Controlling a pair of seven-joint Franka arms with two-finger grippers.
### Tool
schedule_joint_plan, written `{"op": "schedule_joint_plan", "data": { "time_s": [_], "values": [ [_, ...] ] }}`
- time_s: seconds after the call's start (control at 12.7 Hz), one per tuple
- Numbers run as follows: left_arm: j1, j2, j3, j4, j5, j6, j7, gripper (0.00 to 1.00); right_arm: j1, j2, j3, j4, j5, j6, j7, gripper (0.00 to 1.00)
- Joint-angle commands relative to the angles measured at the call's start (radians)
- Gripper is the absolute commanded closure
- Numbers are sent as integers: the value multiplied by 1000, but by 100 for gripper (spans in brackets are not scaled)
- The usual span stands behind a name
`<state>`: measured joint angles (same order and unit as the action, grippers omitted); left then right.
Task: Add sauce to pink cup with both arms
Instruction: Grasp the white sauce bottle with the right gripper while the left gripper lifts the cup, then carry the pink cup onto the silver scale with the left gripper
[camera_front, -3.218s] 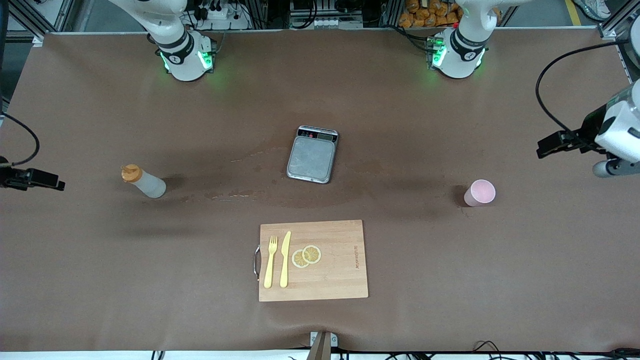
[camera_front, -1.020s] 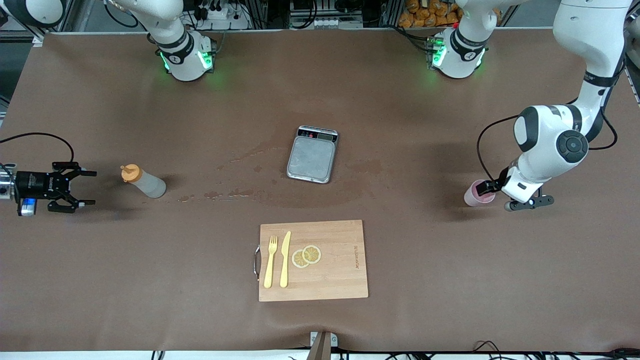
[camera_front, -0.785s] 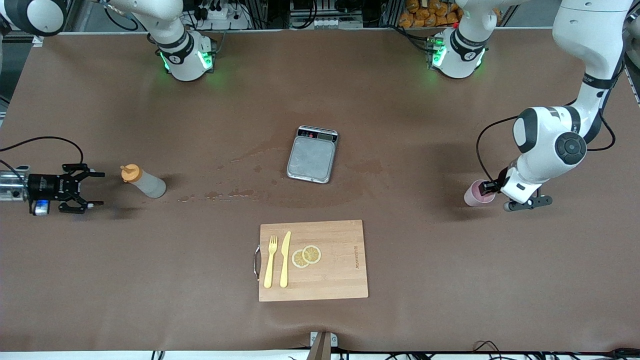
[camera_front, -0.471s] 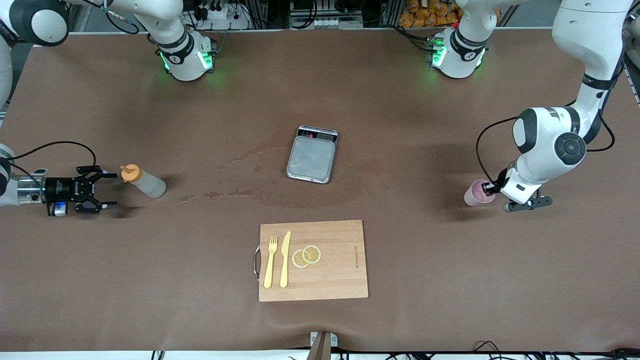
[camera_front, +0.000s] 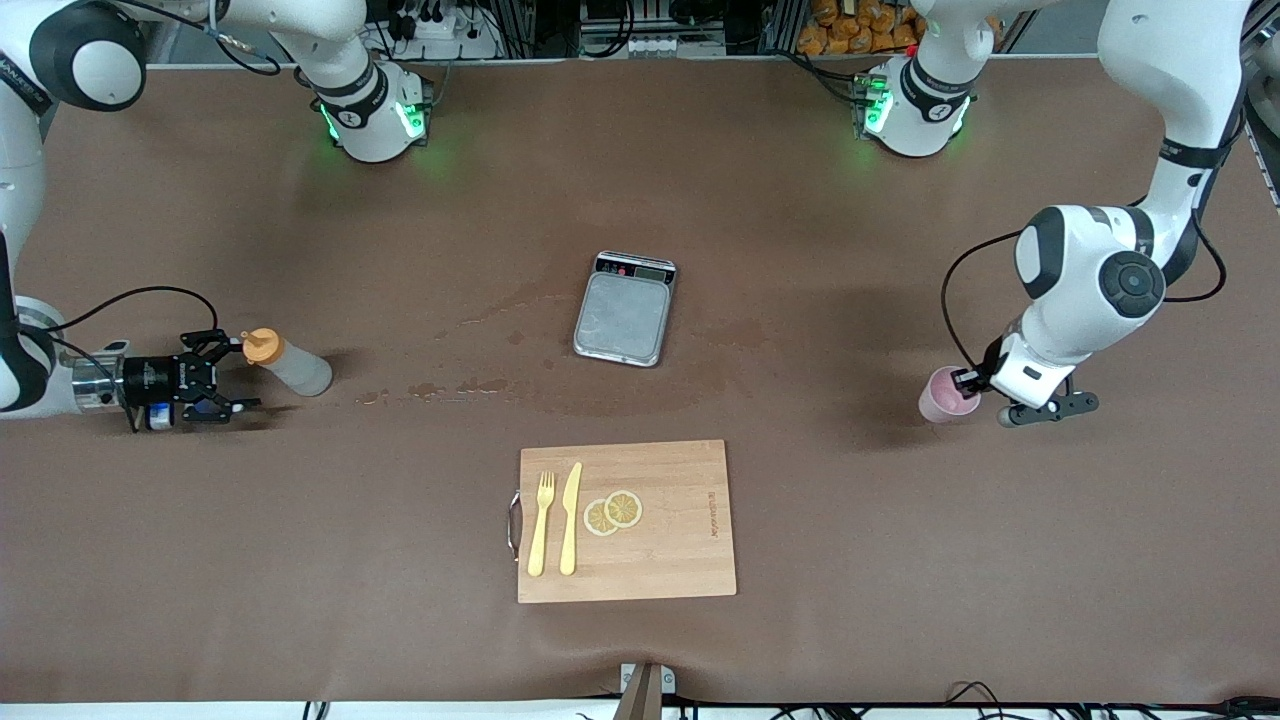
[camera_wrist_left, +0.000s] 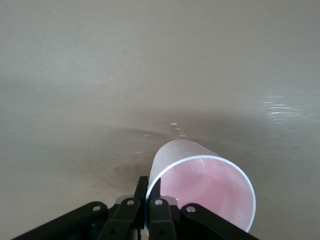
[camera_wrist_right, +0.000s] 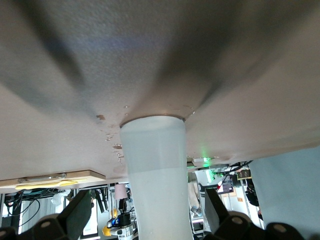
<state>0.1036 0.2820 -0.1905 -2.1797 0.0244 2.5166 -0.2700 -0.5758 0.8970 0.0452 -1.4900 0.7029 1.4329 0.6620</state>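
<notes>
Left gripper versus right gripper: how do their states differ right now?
The left gripper is shut, pinching the rim of the pink cup; the right gripper is open and holds nothing. The left grips an edge of its target; the right's fingers straddle the sauce bottle without closing. Both are low, each at its own end of the table.

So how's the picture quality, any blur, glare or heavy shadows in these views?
Front view: sharp and evenly lit, green glow at the arm bases, soft shadows beside the bottle and cup. Left wrist view: table pale and hazy, a glare patch, cup rim crisp. Right wrist view: dark blurred shadow bands on the table, bottle close and soft.
</notes>
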Motion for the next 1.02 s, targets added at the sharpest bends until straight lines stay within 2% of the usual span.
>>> {"op": "schedule_joint_plan", "data": {
  "time_s": [0.0, 0.31, 0.39, 0.71, 0.86, 0.94],
  "values": [
    [1, -44, -99, 1, 6, -50, -116, 100, 8, 19, 7, 13, 18, -31, 22, 0],
    [-10, -34, -309, 32, 6, -73, -415, 100, 33, 45, 7, 13, 20, -31, 19, 0],
    [-33, -27, -340, 46, 14, -73, -508, 100, 39, 52, 7, 13, 20, -29, 19, 0],
    [-243, 34, -340, 102, 20, -71, -814, 100, 56, 60, 7, 13, 20, -31, 13, 0],
    [-307, 65, -340, 142, 20, -73, -932, 100, 70, 62, 7, 11, 18, -32, 15, 0],
    [-338, 78, -339, 158, 20, -71, -964, 100, 68, 62, 7, 13, 18, -32, 11, 3]
  ]
}}
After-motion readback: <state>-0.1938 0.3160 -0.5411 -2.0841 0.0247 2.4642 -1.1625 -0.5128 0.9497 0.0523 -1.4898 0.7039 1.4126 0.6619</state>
